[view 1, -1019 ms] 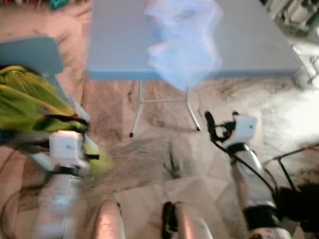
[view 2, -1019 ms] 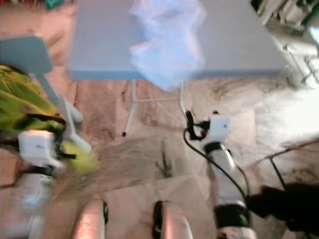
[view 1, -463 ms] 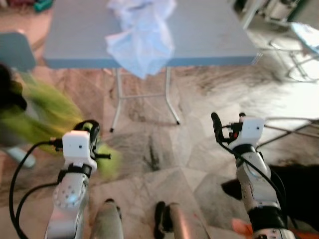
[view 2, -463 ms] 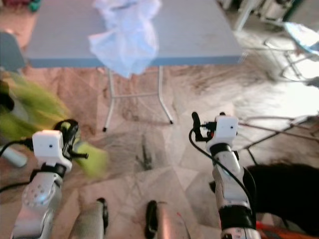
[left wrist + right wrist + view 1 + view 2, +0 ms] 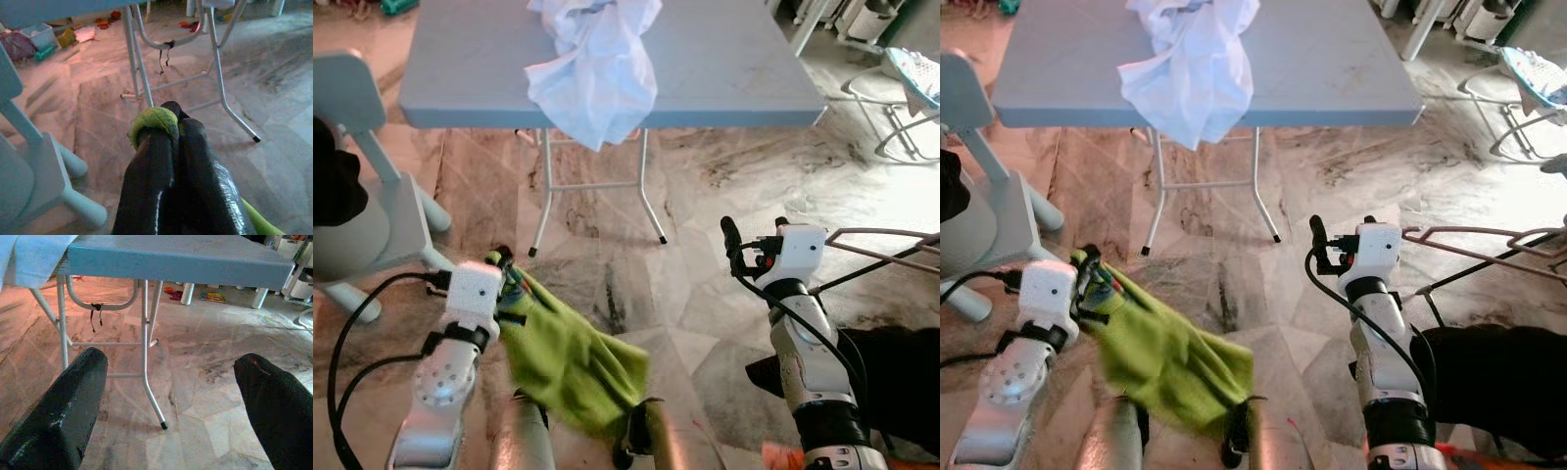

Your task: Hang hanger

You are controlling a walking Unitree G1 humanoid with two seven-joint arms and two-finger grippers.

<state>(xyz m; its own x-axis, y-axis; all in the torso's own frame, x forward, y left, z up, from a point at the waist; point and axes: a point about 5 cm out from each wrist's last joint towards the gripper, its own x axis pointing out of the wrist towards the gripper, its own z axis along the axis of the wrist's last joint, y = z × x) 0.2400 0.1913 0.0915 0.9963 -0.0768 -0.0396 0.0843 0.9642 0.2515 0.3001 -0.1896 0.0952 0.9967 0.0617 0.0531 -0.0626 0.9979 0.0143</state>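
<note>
Left end effector (image 5: pixel 499 266) clamped on green cloth (image 5: pixel 570 359), right end effector (image 5: pixel 751 235) wide open beside surface (image 5: pixel 724 69); better carry it high, off the floor.

Daylight is entering from the right, glaring on the marble floor (image 5: pixel 862 186). Head views are rendering sharp; near fingers (image 5: pixel 58 416) are appearing soft, possibly defocused.

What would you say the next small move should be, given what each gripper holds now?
Probably turn right toward the drying rack and carry the green cloth there. The left gripper is shut on the cloth, which hangs over the floor; the right gripper is open and holds nothing. I can make out no hanger, so the rack seems the likeliest place to hang it.
</note>
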